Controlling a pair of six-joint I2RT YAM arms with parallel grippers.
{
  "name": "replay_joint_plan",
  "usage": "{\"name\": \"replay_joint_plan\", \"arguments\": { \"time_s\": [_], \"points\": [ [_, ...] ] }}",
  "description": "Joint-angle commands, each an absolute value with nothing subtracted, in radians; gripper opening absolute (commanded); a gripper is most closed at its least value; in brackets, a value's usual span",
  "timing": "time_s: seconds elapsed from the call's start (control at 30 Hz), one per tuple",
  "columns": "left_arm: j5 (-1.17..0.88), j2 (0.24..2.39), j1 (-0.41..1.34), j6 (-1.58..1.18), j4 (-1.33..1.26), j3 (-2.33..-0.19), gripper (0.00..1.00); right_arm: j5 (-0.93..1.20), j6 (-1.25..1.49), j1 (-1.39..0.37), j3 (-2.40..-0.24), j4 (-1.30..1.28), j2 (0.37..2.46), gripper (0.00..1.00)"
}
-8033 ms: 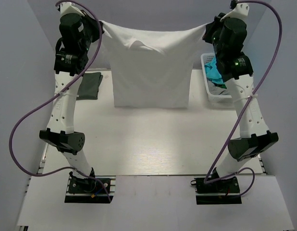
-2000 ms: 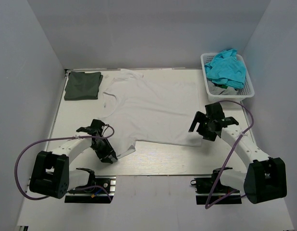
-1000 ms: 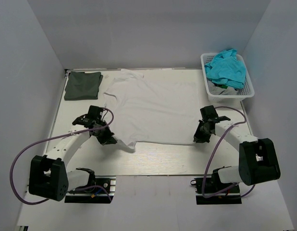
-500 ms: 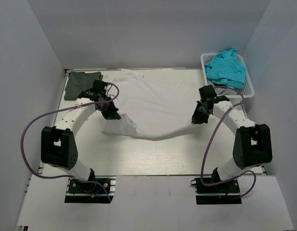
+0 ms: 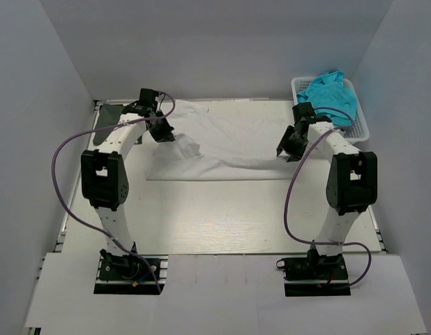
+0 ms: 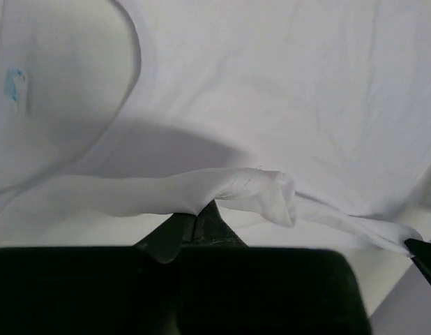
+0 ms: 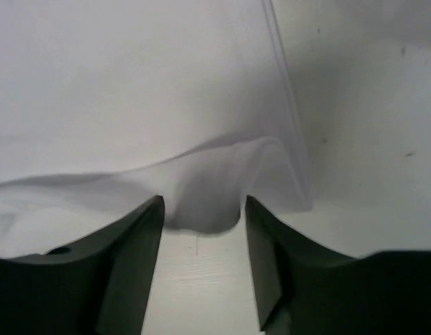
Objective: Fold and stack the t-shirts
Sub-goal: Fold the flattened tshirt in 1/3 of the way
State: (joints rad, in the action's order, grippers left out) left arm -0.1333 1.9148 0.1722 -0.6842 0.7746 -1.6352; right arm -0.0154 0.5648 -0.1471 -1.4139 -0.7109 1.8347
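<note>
In the overhead view I'm partway through folding the white shirt (image 5: 222, 150), which lies across the upper middle of the table (image 5: 215, 216) with its near part doubled over toward the far side. My left gripper (image 5: 164, 134) sits at the shirt's upper left and my right gripper (image 5: 286, 151) at its right edge. The green shirt (image 5: 104, 118) lies folded in the upper left corner, partly behind my left arm. A basket (image 5: 360, 125) with blue cloth (image 5: 330, 94) sits at the upper right. On the left wrist camera, the left gripper (image 6: 198, 213) is clenched on a bunched corner of the white shirt (image 6: 271, 84), held a little above the layer below. The neck label (image 6: 15, 82) shows at the upper left. On the right wrist camera, the right gripper (image 7: 201, 209) stands released, jaws apart. A hump of the white shirt (image 7: 132, 84) lies between them on the table (image 7: 355, 105), and I can't see either finger pressing it. I judge this to be the laying-down of the first fold. Next I'd lower the left corner level with the right one, let go, and flatten that bunched corner before the sideways folds and the stacking.
</note>
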Motion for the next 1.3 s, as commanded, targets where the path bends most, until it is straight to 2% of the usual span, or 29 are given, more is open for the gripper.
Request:
{"name": "replay_joint_plan", "arguments": {
  "time_s": [0.0, 0.03, 0.1, 0.13, 0.17, 0.23, 0.3, 0.47, 0.63, 0.87, 1.03, 1.17, 1.27],
  "points": [
    [-0.109, 1.995, 0.161, -0.64, 0.755, -1.729, 0.08, -0.011, 0.551, -0.123, -1.5, -0.756, 1.893, 0.6],
    [-0.12, 2.012, 0.161, -0.624, 0.723, -1.758, 0.28, -0.009, 0.543, -0.121, -1.509, -0.758, 1.925, 0.66],
    [-0.12, 2.035, 0.161, -0.612, 0.681, -1.782, 0.55, 0.024, 0.537, -0.12, -1.546, -0.755, 1.942, 0.68],
    [-0.12, 2.061, 0.161, -0.582, 0.666, -1.819, 0.62, 0.044, 0.526, -0.118, -1.554, -0.753, 1.947, 0.76],
    [-0.111, 2.072, 0.161, -0.581, 0.678, -1.848, 0.99, 0.054, 0.514, -0.124, -1.563, -0.75, 1.947, 0.81],
    [-0.054, 2.094, 0.161, -0.571, 0.733, -1.934, 1.0, 0.084, 0.503, -0.124, -1.549, -0.729, 1.925, 0.9],
    [-0.037, 2.08, 0.161, -0.557, 0.784, -1.944, 1.0, 0.104, 0.492, -0.127, -1.484, -0.697, 1.867, 0.9],
    [-0.118, 1.932, 0.184, -0.534, 0.632, -1.673, 1.0, 0.228, 0.489, -0.136, -1.33, -0.542, 1.734, 0.9],
    [-0.204, 1.867, 0.184, -0.592, 0.503, -1.425, 1.0, 0.298, 0.488, -0.146, -1.229, -0.459, 1.775, 0.9],
    [-0.176, 1.865, 0.184, -0.652, 0.387, -1.22, 1.0, 0.16, 0.476, -0.156, -1.14, -0.403, 1.806, 0.9],
    [-0.158, 1.838, 0.184, -0.675, 0.471, -1.103, 1.0, 0.068, 0.476, -0.167, -0.999, -0.403, 1.715, 0.9],
    [-0.147, 1.738, 0.193, -0.713, 0.598, -0.958, 1.0, 0.072, 0.508, -0.181, -0.809, -0.417, 1.582, 0.9],
    [-0.179, 1.593, 0.193, -0.735, 0.695, -0.772, 1.0, 0.107, 0.541, -0.207, -0.697, -0.454, 1.482, 0.9]
  ]
}}
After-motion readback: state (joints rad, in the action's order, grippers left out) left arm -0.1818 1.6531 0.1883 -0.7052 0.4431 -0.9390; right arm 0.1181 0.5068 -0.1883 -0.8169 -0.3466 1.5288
